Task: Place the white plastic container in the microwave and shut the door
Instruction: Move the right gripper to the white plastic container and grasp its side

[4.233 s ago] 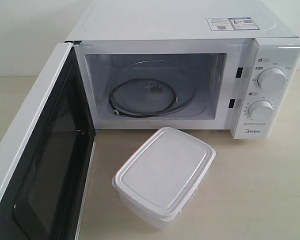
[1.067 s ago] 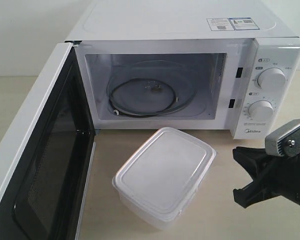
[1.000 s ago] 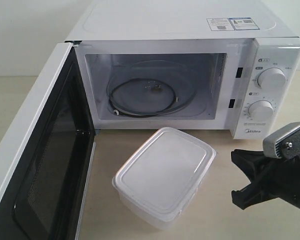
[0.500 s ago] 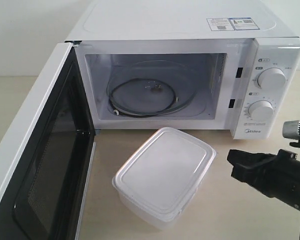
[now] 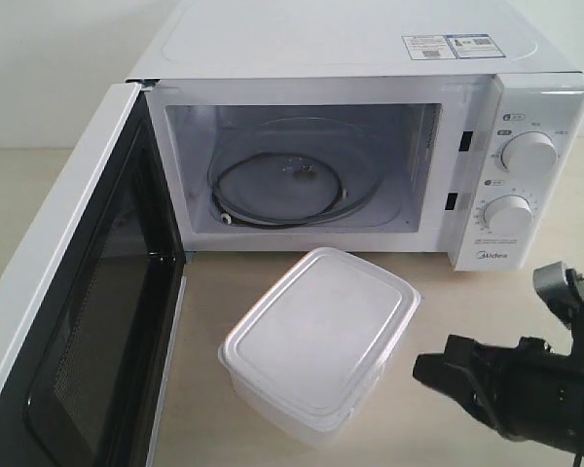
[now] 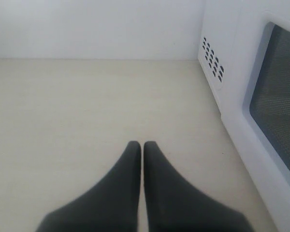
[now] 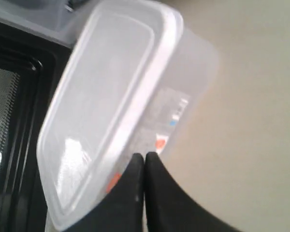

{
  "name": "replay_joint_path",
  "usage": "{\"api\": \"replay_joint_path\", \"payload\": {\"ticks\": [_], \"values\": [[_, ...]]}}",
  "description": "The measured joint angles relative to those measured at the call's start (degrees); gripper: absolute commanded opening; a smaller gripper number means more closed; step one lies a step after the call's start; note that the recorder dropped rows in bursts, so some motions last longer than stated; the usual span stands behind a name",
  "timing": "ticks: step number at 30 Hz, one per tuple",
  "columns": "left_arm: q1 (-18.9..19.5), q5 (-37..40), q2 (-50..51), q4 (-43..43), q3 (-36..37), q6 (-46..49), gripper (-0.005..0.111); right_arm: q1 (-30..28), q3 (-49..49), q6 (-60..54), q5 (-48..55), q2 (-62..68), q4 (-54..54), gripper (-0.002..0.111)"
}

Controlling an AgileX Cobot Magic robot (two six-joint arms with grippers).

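Note:
The white plastic container (image 5: 316, 345) stands lidded on the table in front of the microwave (image 5: 370, 146), whose door (image 5: 73, 292) hangs wide open at the left, black inner face showing. The glass turntable (image 5: 292, 185) inside has a coiled dark cable on it. My right gripper (image 5: 423, 370) is shut and empty, low over the table just right of the container, tips pointing at its labelled side. In the right wrist view the container (image 7: 111, 106) fills the frame with the shut tips (image 7: 144, 155) close to its red-marked label. My left gripper (image 6: 142, 144) is shut over bare table beside the microwave's outer wall (image 6: 222, 58).
Two round dials (image 5: 528, 154) sit on the microwave's right panel. The beige table (image 5: 496, 302) runs out around the container. The door's windowed outer face (image 6: 280, 106) stands close to my left gripper.
My right gripper has come down and moved left toward the container, turning so its tips now point at the container's side. Container, door and microwave have not moved.

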Motion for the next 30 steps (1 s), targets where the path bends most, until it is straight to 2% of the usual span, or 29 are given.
{"api": "replay_joint_path", "payload": {"ticks": [3,7,10,11,13,14,21,30], "values": [[0.0,0.0,0.0,0.0,0.0,0.0,0.004,0.0,0.0,4.9,4.1,0.0,-6.9,0.0],[0.0,0.0,0.0,0.0,0.0,0.0,0.004,0.0,0.0,6.7,0.0,0.0,-8.6,0.002],[0.0,0.0,0.0,0.0,0.0,0.0,0.004,0.0,0.0,10.0,-1.4,0.0,-6.3,0.025],[0.0,0.0,0.0,0.0,0.0,0.0,0.004,0.0,0.0,10.6,-1.5,0.0,-5.6,0.04],[0.0,0.0,0.0,0.0,0.0,0.0,0.004,0.0,0.0,11.5,-1.5,0.0,-4.7,0.062],[0.0,0.0,0.0,0.0,0.0,0.0,0.004,0.0,0.0,11.9,-1.5,0.0,-4.5,0.065],[0.0,0.0,0.0,0.0,0.0,0.0,0.004,0.5,0.0,15.7,-1.5,0.0,-3.4,0.065],[0.0,0.0,0.0,0.0,0.0,0.0,0.004,6.2,-5.3,18.9,1.5,0.1,0.3,0.065]]}}
